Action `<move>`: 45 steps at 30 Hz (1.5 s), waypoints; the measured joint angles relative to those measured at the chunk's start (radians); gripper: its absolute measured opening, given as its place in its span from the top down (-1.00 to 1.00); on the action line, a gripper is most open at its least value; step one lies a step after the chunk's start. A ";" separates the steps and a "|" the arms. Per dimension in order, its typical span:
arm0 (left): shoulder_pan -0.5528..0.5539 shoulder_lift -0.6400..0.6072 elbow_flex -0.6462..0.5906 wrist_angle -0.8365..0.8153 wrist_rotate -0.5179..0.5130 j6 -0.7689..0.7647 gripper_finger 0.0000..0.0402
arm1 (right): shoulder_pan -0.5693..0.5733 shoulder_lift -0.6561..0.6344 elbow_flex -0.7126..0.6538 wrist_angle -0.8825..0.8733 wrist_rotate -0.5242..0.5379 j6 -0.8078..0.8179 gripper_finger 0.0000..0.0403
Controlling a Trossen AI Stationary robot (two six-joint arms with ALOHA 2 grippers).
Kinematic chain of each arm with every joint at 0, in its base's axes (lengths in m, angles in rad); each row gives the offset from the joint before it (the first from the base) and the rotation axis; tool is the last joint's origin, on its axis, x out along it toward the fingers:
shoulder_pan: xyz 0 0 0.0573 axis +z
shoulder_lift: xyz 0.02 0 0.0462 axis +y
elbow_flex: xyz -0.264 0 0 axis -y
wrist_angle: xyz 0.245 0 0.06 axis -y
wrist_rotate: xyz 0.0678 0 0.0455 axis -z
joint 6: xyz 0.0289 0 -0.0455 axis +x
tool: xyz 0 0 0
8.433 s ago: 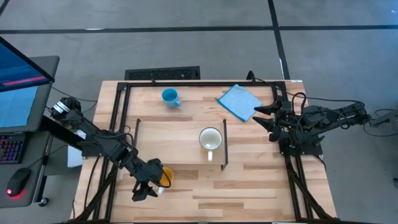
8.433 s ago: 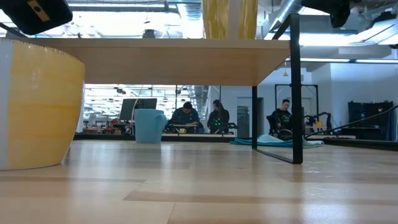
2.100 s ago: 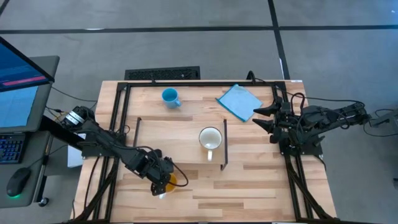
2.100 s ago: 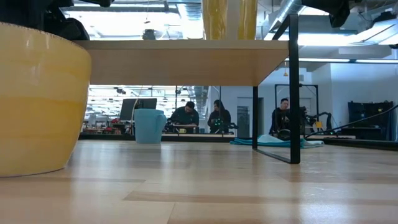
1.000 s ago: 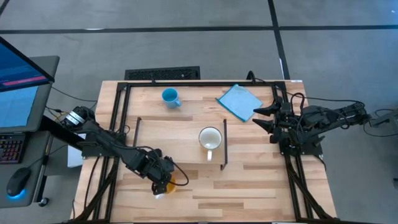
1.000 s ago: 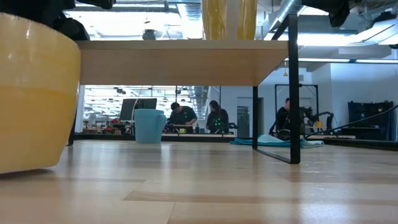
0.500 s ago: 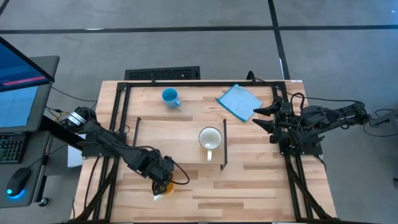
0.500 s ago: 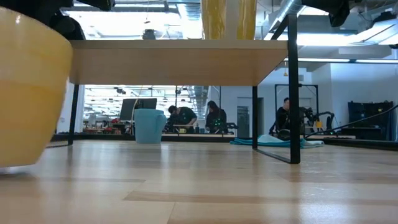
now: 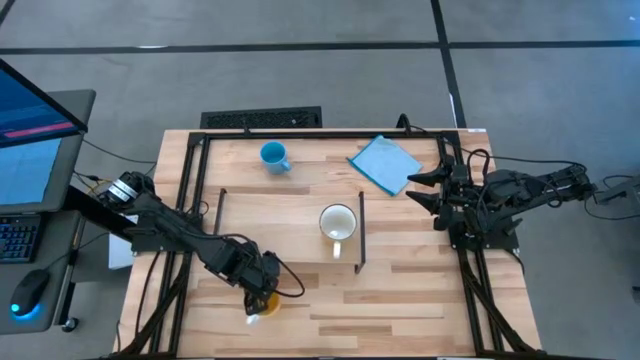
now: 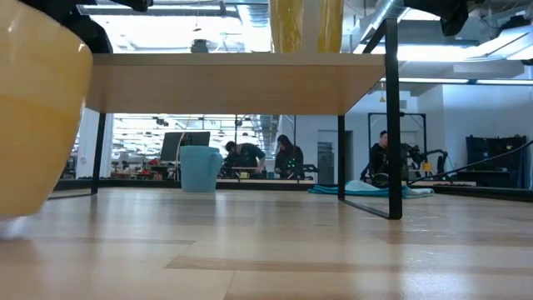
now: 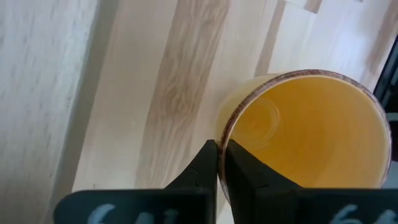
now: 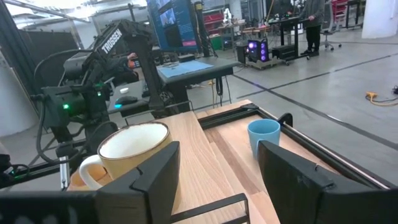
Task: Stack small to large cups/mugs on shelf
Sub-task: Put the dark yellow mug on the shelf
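Orange glaze is filling the left wrist view, where the left hand (image 11: 217,163) is pinching the rim of the orange mug (image 11: 305,134), one finger inside the wall and one outside, clamped tight; a grip that thin will probably let the mug swing, so the lift wants to be slow and level, clearing the shelf (image 9: 290,225) edge ahead of the hand before moving across; the low view is showing the mug (image 10: 37,117) tilting slightly above the desk (image 10: 275,250). Glossy and thin-walled, the mug is looking slippery. Beyond the hand, the white mug (image 9: 338,225) is sitting on the shelf, handle toward the near edge; farther off, the blue mug (image 9: 272,155) is standing on the desk. The right hand (image 9: 422,188) is waiting with fingers spread, by a blue cloth (image 9: 386,163).
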 joint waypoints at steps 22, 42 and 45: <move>-0.005 -0.003 0.238 -0.148 0.047 0.157 1.00 | -0.002 0.000 0.000 -0.023 0.005 0.007 -0.19; 0.076 -0.004 0.709 -0.560 -0.190 0.094 1.00 | 0.000 0.049 0.000 -0.044 0.001 0.131 -0.19; 0.149 -0.005 0.717 -0.589 -0.211 0.054 1.00 | 0.000 0.048 0.000 -0.045 0.000 0.141 -0.19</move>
